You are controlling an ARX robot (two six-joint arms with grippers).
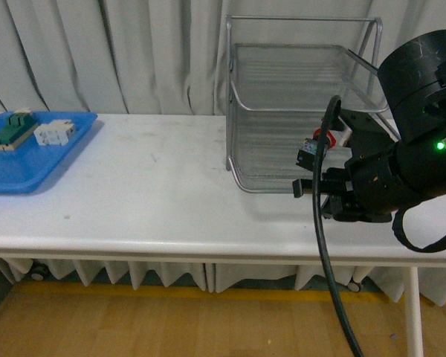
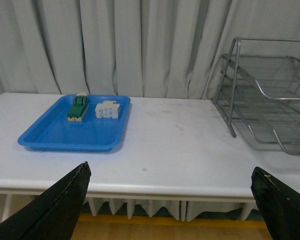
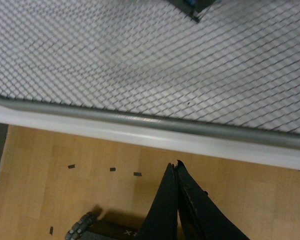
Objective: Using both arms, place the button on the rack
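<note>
The small push-button switch with a red cap on a dark blocky body (image 1: 310, 149) sat at the right front of the silver wire-mesh three-tier letter rack (image 1: 282, 97), apparently on its lowest tier, though the bulky black right arm (image 1: 401, 156) hid part of it and the exact contact with the mesh could not be made out. In the right wrist view a dark corner of the button (image 3: 190, 7) showed at the frame's edge over the mesh floor, while the right gripper (image 3: 177, 200) hung out past the rack's tubular front rail and the white table edge (image 3: 140, 137), its two black fingers pressed together with nothing between them. The left gripper (image 2: 170, 210) was spread wide and empty, only its two dark fingertips showing in its own view, facing the white table (image 1: 149, 193), with the flat blue plastic tray (image 2: 70, 132) holding a green-topped switch block (image 2: 78, 107) and a white rectangular block (image 2: 107, 110) well apart from the rack. Judged from this, the placing step looked done or nearly so, with the right arm clear of the button. The next move would call for drawing that arm back without its cable or body snagging the rack's front rail or nudging the button.
</note>
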